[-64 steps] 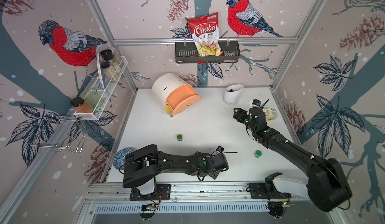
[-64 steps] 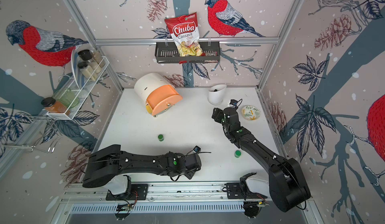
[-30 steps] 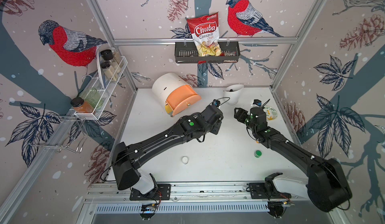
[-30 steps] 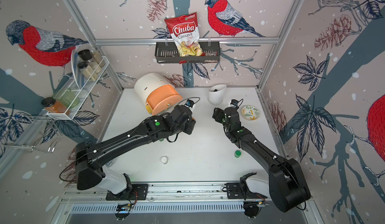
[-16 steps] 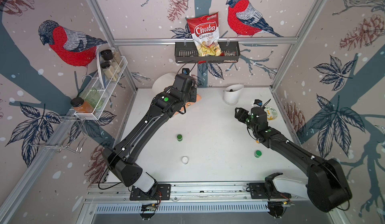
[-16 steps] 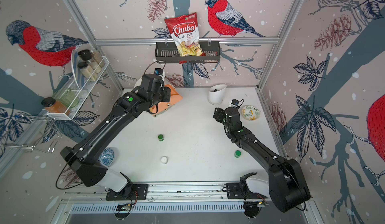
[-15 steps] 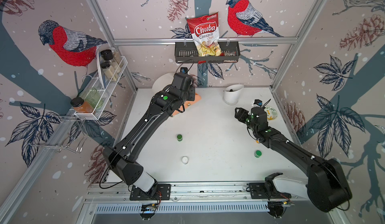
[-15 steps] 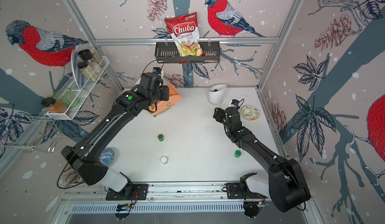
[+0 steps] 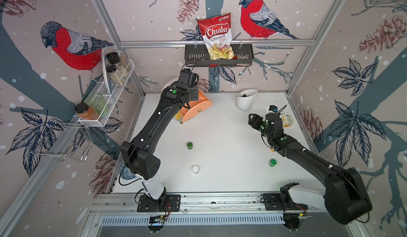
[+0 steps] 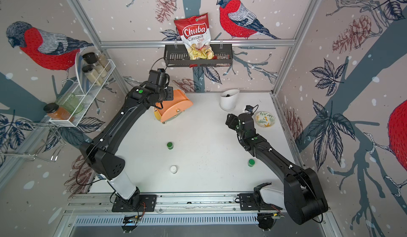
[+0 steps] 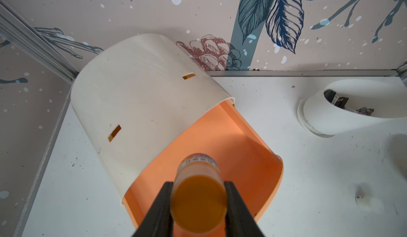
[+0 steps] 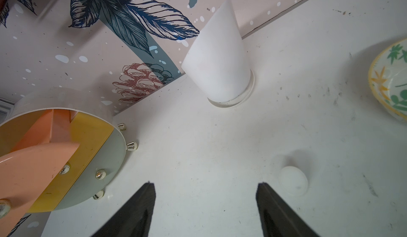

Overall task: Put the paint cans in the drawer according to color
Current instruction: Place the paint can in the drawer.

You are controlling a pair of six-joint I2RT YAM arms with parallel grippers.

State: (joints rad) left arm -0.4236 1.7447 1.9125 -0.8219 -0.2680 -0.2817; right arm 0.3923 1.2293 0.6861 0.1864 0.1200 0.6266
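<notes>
Left gripper (image 11: 198,183), clamped on orange can (image 11: 198,205), has swung over the open peach drawer (image 11: 209,136). Drop next. Right gripper (image 12: 206,184) open, idle.

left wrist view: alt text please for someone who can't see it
The left hand grips an orange-lidded paint can above the open peach drawer, which is pulled out of a white arched chest. A white slant-rimmed cup and a white paint can sit on the table.
</notes>
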